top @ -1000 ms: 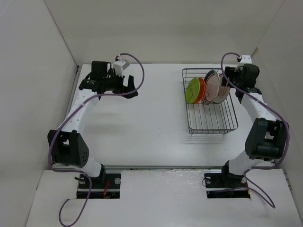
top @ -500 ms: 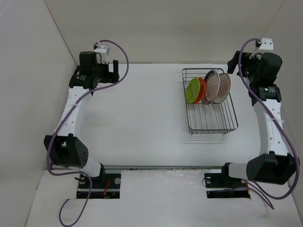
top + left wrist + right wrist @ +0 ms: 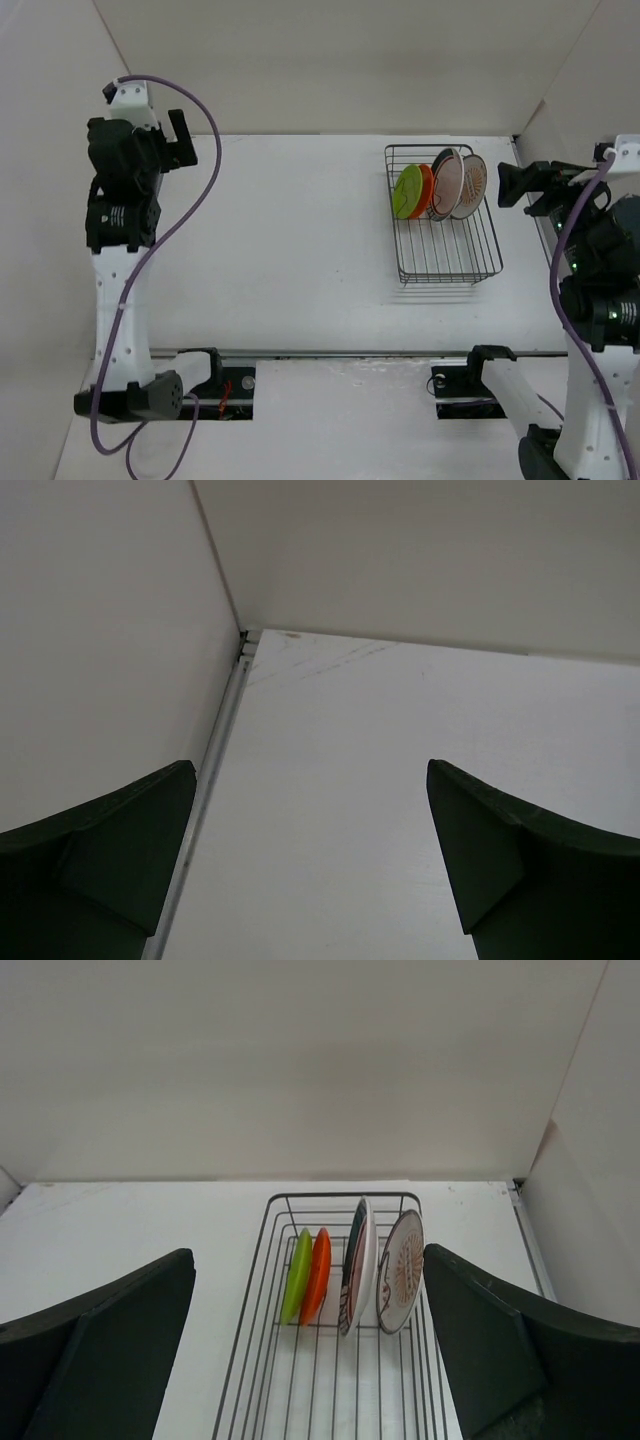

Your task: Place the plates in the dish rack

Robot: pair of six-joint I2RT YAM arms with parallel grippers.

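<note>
Wide open and empty, the left gripper [image 3: 310,780] hangs over a smooth white tabletop [image 3: 330,860] by its back-left corner. The right gripper [image 3: 308,1260], equally wide, faces the rectangular black wire dish rack [image 3: 340,1195] without touching it. On edge inside stand a lime green plate [image 3: 296,1275], an orange plate [image 3: 319,1275], a ring-rimmed white plate [image 3: 357,1260] and a sunburst white plate [image 3: 401,1272].

Overhead plus both wrists.
Down over table [image 3: 300,250]; rack [image 3: 450,262] shared with right wrist; left wrist toward corner [image 3: 243,632].
</note>
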